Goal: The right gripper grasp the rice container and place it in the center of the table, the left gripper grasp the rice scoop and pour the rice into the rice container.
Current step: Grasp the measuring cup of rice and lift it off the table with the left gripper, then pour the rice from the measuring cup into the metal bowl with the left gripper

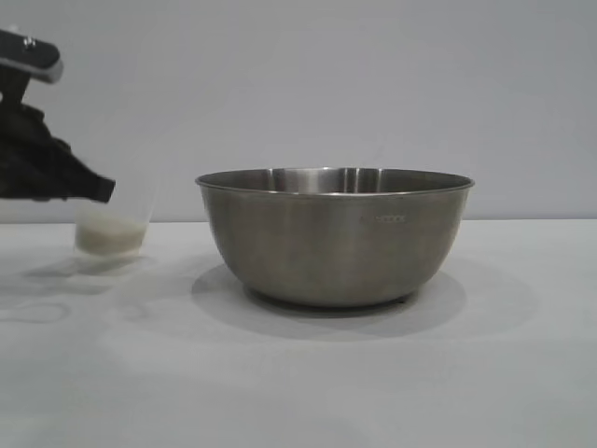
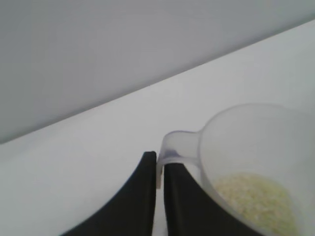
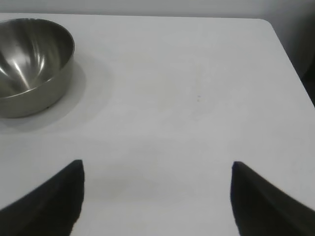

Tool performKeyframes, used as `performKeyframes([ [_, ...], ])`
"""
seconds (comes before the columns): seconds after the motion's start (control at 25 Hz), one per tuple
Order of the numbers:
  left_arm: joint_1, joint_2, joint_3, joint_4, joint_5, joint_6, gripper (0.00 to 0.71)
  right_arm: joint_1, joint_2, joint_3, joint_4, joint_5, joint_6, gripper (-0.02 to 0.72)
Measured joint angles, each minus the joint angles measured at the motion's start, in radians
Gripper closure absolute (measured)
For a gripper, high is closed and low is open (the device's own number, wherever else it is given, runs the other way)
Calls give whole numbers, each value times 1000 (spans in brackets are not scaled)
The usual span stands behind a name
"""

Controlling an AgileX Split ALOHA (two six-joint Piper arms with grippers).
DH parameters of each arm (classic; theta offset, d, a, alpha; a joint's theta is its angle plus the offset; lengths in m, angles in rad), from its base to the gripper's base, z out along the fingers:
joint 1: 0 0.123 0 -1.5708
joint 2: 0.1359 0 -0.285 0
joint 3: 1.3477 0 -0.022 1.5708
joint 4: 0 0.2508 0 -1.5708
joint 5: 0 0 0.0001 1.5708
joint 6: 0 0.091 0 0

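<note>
The left hand point(image 2: 160, 169) is clamped on the loop handle of the rice scoop point(image 1: 114, 224), its two black fingers pressed together with the thin handle pinched between them. The scoop hangs from the fingertips at the far left of the exterior view, upright, with its base at or just above the tabletop point(image 1: 298, 373); whether it touches cannot be told. A pale layer of rice point(image 2: 256, 201) lies in its bottom. The rice container point(image 1: 334, 235) stands on the tabletop near the middle, well apart from the scoop and to its right in the exterior view, open side up.

The right hand point(image 3: 157, 196) hovers over bare tabletop with its fingers spread wide and nothing between them; the rice container sits farther off, well away from its fingertips.

The tabletop is plain matte white, with soft shadows under the container and scoop. Behind it rises a plain pale grey wall point(image 1: 373, 84).
</note>
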Motion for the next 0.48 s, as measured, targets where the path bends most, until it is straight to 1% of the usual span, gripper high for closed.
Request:
performKeyframes([
  [0.2,0,-76,-8,107,0,34,710,0,0,0,0,0,0,141],
  [0.48,0,-83,-121,322,0,56,710,0,0,0,0,0,0,141],
])
